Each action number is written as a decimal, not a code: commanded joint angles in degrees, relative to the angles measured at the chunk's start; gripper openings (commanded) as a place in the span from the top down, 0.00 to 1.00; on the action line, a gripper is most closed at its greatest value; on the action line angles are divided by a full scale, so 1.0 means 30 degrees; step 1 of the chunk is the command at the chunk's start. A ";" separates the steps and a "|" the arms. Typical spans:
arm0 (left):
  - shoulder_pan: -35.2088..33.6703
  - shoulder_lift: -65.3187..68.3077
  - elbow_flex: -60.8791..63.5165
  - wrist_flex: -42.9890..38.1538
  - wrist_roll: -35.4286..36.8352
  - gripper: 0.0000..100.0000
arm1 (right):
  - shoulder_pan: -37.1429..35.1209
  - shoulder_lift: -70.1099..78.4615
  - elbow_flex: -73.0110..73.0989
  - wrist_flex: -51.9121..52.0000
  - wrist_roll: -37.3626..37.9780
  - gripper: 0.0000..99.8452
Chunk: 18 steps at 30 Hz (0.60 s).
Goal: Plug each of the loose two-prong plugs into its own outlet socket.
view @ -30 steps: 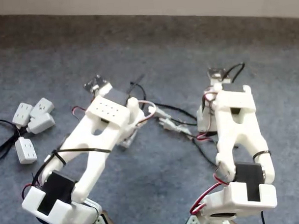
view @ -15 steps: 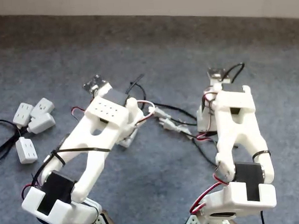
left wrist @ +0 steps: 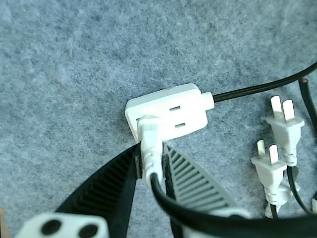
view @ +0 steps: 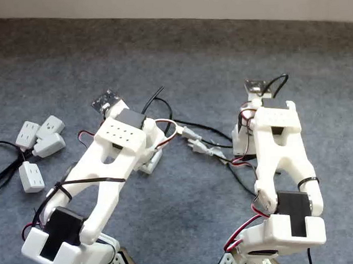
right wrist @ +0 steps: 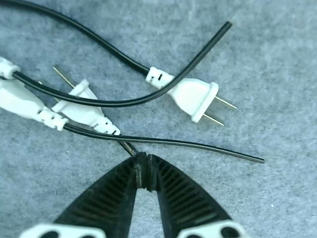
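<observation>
My left gripper (left wrist: 150, 166) is shut on a white two-prong plug (left wrist: 149, 144), whose front end sits against a white outlet block (left wrist: 171, 110) on the grey carpet. Two loose white plugs (left wrist: 285, 126) (left wrist: 270, 168) lie beside the block. In the high view the left arm (view: 124, 136) covers that block, and the same loose plugs (view: 185, 132) (view: 197, 146) lie between the arms. My right gripper (right wrist: 143, 171) is shut on nothing, above the thin black cable (right wrist: 128, 145) of one plug (right wrist: 81, 109). Another loose plug (right wrist: 195, 99) lies just beyond it.
Several white outlet blocks (view: 27, 132) (view: 48, 145) (view: 30, 176) lie in a cluster at the far left with black cords. Black cables (view: 214, 130) cross the carpet between the arms. The right arm (view: 275, 140) stands at the right.
The left arm has shifted a little to the left and nearer, and the free end of the black cable behind it has shifted a little to the left. The right arm has not moved.
</observation>
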 commanded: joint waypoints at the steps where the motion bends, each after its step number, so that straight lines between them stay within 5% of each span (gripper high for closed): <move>1: -0.0396 0.0161 0.0132 -0.0234 0.0117 0.99 | 0.0103 -0.0190 0.0044 -0.0220 -0.0205 0.99; 10: -0.0337 -0.0044 -0.0073 0.0586 0.0147 0.99 | 0.0103 -0.0190 -0.0015 -0.0220 -0.0176 0.99; 18: -0.0366 -0.0044 -0.0103 0.1231 0.2930 0.99 | 0.0132 -0.0190 -0.0015 -0.0220 -0.0176 0.99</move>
